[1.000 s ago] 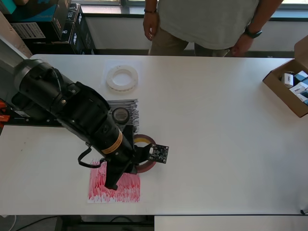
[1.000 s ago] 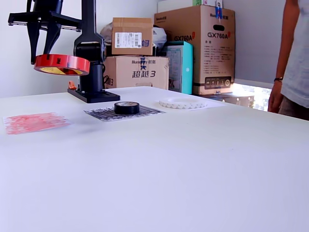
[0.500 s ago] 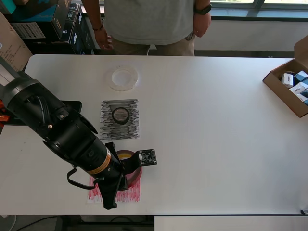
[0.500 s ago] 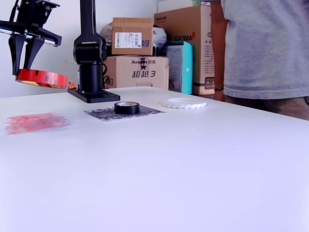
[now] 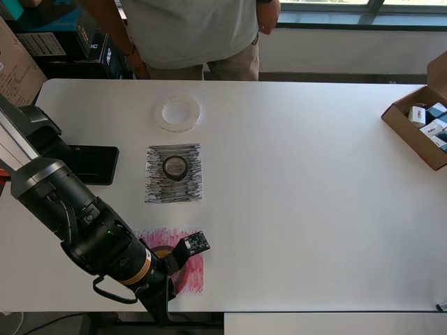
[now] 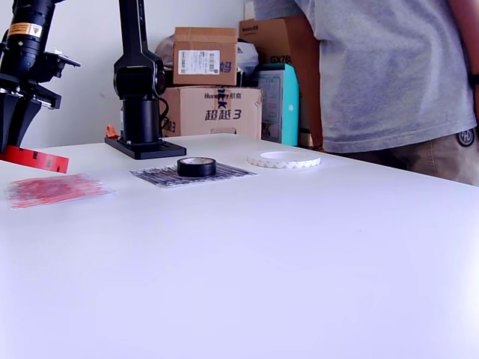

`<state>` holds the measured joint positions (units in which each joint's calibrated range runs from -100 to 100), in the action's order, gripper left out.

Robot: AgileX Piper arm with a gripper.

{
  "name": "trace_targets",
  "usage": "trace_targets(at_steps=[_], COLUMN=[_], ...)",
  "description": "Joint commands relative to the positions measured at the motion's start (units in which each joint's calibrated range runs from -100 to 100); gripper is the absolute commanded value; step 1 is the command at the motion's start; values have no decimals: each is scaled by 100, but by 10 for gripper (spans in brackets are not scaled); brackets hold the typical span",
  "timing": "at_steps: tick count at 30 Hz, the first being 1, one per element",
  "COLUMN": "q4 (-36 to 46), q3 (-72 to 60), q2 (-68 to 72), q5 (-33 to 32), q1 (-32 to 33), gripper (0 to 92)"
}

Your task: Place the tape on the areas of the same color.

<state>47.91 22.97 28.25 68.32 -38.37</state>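
My gripper [image 6: 15,142] is shut on the dark-red tape roll [image 6: 34,158] and holds it tilted, just above the red-scribbled sheet [image 6: 56,188] at the exterior view's left edge. In the overhead view the arm covers most of the gripper [image 5: 167,262]. Only part of the red roll [image 5: 174,274] shows over the red sheet [image 5: 194,272]. The small black roll [image 5: 174,167] lies on the black-scribbled sheet [image 5: 174,190]. The white roll [image 5: 180,112] lies farther back. I cannot make out a plain white sheet under it.
A person [image 5: 188,31] stands at the table's far edge. An open cardboard box [image 5: 419,129] of small items sits at the overhead view's right edge. The arm's black base [image 5: 91,164] is at the left. Stacked cartons [image 6: 213,82] stand behind the table.
The arm has swung toward the near edge and lowered the red roll from high up to just above the red sheet. The person has walked along the far edge.
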Motion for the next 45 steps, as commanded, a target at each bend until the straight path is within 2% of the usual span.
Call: trace_targets(at_steps=[1, 8, 14, 45], q4=[-205, -205, -213, -281], q3=[206, 270, 279, 433], q2=[0, 19, 47, 84], q5=[364, 290, -103, -46], q1=[66, 279, 468, 342], gripper=[0, 0, 0, 0])
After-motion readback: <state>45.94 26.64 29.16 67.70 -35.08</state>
